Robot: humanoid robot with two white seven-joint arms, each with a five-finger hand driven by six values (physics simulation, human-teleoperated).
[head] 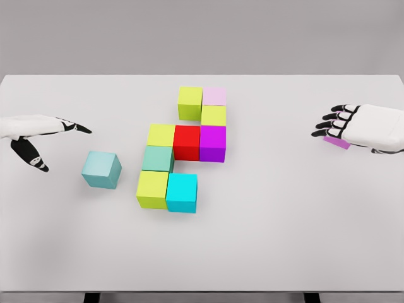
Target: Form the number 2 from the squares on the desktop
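On the white tabletop [63, 252] the figure is nearly built. Toward the far edge sit a yellow-green cube [190, 103] and a pale pink cube [214, 96] side by side, with another yellow-green cube [214, 115] just in front of the pink one. Below that runs the middle row: a yellow-green cube [161, 134], a red cube [187, 142] and a magenta cube [213, 143], touching one another. A teal-green cube [158, 158] drops down from the row's left end, and the bottom row so far holds a yellow-green cube [153, 189] and a cyan cube [182, 192].

The bottom row looks one piece short on its right. The loose light-blue cube [101, 170] lies to the left of the figure, apart from it and turned slightly askew to the tabletop's edges.

The left hand [38, 136] hovers near the left edge, fingers spread and holding nothing, thumb hanging down. The loose cube lies to its right and a little nearer the front edge, so this hand is by far the closer one. The right hand [353, 126] sits near the right edge with fingers extended over a mostly hidden pink-purple cube [336, 142]; whether it truly grips it I cannot tell.

Carrying the loose cube to the open spot means passing over or around the front of the bottom row, which stands in the direct path.
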